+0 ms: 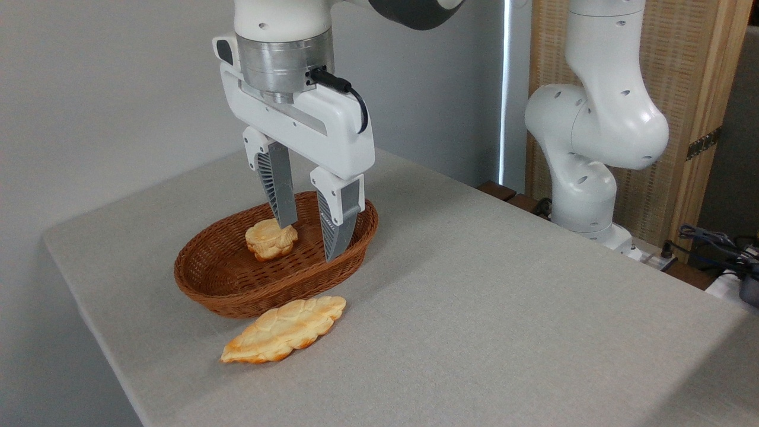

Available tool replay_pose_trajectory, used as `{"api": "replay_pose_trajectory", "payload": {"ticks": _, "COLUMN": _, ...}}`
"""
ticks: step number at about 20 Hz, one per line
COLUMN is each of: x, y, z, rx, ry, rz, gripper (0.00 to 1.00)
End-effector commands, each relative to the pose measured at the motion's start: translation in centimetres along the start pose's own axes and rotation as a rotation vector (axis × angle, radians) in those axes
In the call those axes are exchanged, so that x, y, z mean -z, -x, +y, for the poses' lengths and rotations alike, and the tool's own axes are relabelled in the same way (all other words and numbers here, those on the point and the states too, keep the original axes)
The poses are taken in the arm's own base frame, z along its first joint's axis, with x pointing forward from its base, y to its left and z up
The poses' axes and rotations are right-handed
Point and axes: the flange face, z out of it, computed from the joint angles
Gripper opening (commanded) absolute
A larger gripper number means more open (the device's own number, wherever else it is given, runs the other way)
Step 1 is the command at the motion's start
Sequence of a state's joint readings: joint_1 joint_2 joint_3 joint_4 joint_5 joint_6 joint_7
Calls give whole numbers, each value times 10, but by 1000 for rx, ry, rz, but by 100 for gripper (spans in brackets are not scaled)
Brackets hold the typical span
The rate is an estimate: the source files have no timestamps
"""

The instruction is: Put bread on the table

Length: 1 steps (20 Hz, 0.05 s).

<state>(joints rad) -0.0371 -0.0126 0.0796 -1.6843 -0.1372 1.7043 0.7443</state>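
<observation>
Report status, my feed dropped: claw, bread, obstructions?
Claw open, empty, over basket. Bread flat on table, before basket. Bun in basket. Nothing obstructing.

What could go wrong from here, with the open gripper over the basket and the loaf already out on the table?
1. The open gripper hangs above the wicker basket and the small bun; dropping could knock it.
2. Its fingers sit well above the rim, but coming down on it might shift the basket.
3. The long bread lies against the basket on the table; a shifted basket would push it.
</observation>
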Motion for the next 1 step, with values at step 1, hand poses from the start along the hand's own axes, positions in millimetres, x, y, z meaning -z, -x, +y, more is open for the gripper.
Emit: {"api": "replay_pose_trajectory", "payload": {"ticks": 1, "x": 5, "y": -3, "z": 4, "rx": -20, "ry": -18, "rz": 6, "gripper": 100}}
